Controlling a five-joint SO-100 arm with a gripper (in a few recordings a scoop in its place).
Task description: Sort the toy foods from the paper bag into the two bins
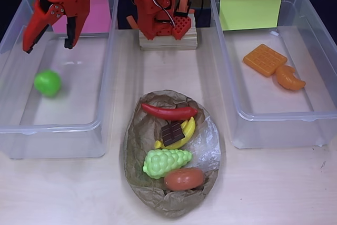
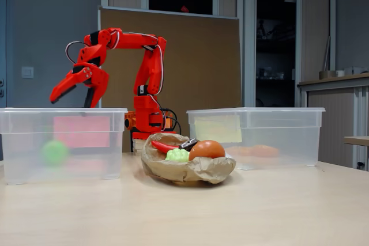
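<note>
pale wood tabletop (image 1: 63,193) carries the whole setup, with a brown board and dark glazed doors seen behind it in the fixed view.

progress, largest item first:
- left bin (image 1: 16,130), marked by a pink label (image 1: 100,17): one green apple (image 1: 48,82) is lodged inside, near the left wall in the overhead view. it is seen blurred through the wall in the fixed view.
- right bin (image 1: 321,114), marked by a yellow-green label (image 1: 250,10): an orange waffle (image 1: 265,59) and an orange croissant (image 1: 289,78) are held, just beside each other.
- paper bag (image 1: 138,146), placed between the bins: five pieces are left. these are a pale-green bunch of grapes (image 1: 166,162), a red chili (image 1: 168,111), a yellow banana (image 1: 185,134), a reddish-brown rounded piece (image 1: 184,179) and a dark chocolate square (image 1: 172,133) laid on the banana.

three pieces are judged sorted and five unsorted, so the task is under halfway.

gripper (image 1: 49,42) is held above the left bin with jaws spread wide and nothing between them; the apple is judged released.

limits of view: the bag's lower contents are hidden by the top pieces, so further items cannot be ruled out. the rounded piece cannot be identified with certainty. the right bin's contents are seen as orange smears in the fixed view. the arm's upper links are cut off at the overhead view's top edge.
</note>
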